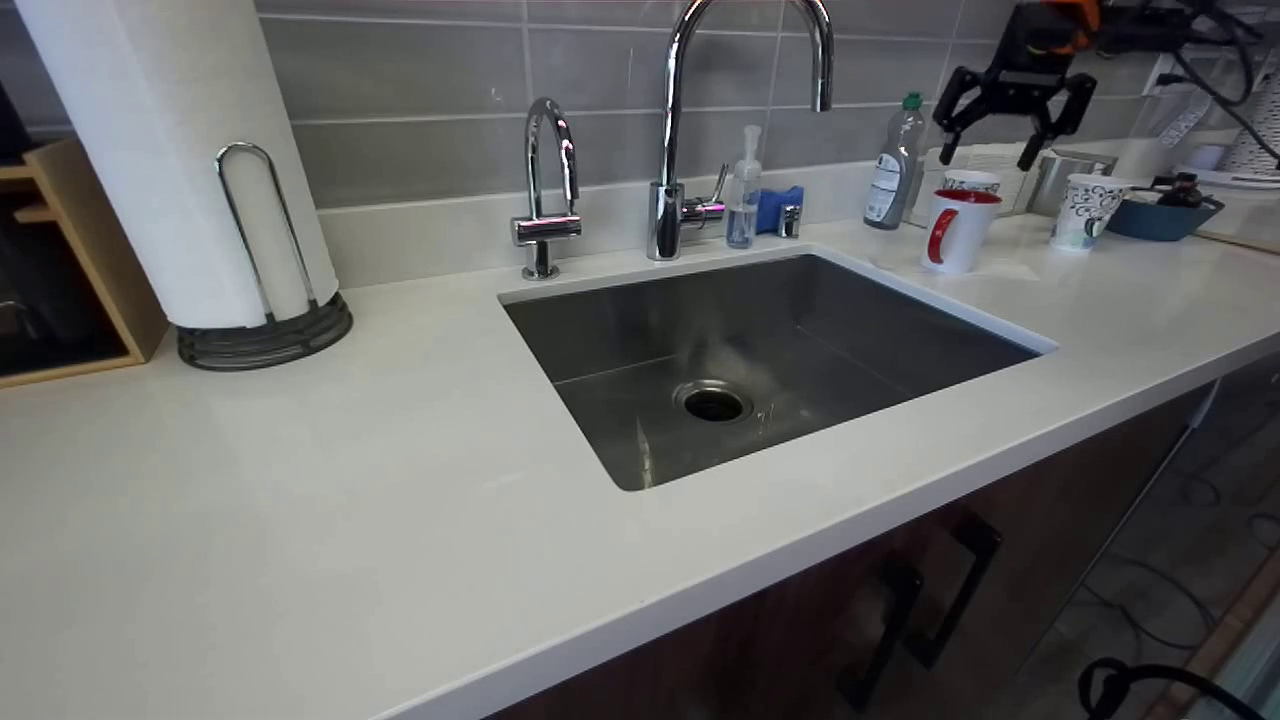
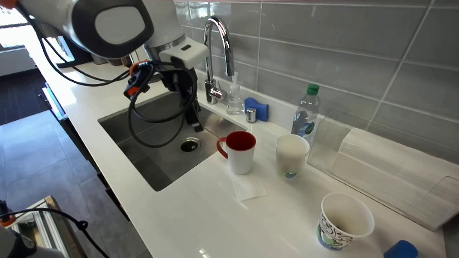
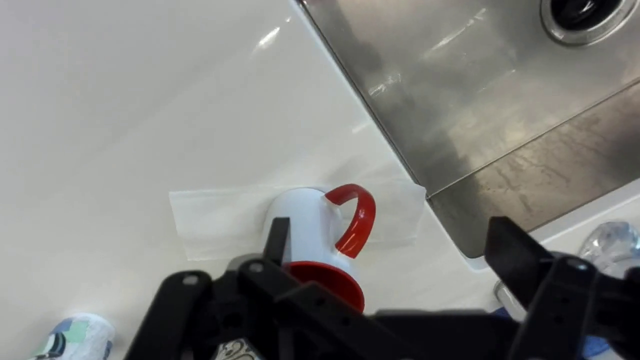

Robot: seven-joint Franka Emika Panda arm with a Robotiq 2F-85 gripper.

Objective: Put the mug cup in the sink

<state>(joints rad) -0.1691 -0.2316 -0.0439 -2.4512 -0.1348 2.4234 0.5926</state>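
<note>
No text, number or sign is legible; in an exterior view, the label (image 1: 884,188) on the bottle (image 1: 905,142) is too small to read.

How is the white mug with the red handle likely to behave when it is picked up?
The white mug appears ceramic, so it is probably stiff and might chip if dropped. Its smooth surface may be slippery. With the red handle sticking out on one side, it could twist a little in a grip.

White arm (image 2: 165,21), dark-ringed joint cap (image 2: 120,25), looping black cables (image 2: 154,146), orange accents (image 2: 132,91), black fingers (image 3: 511,260)
</note>
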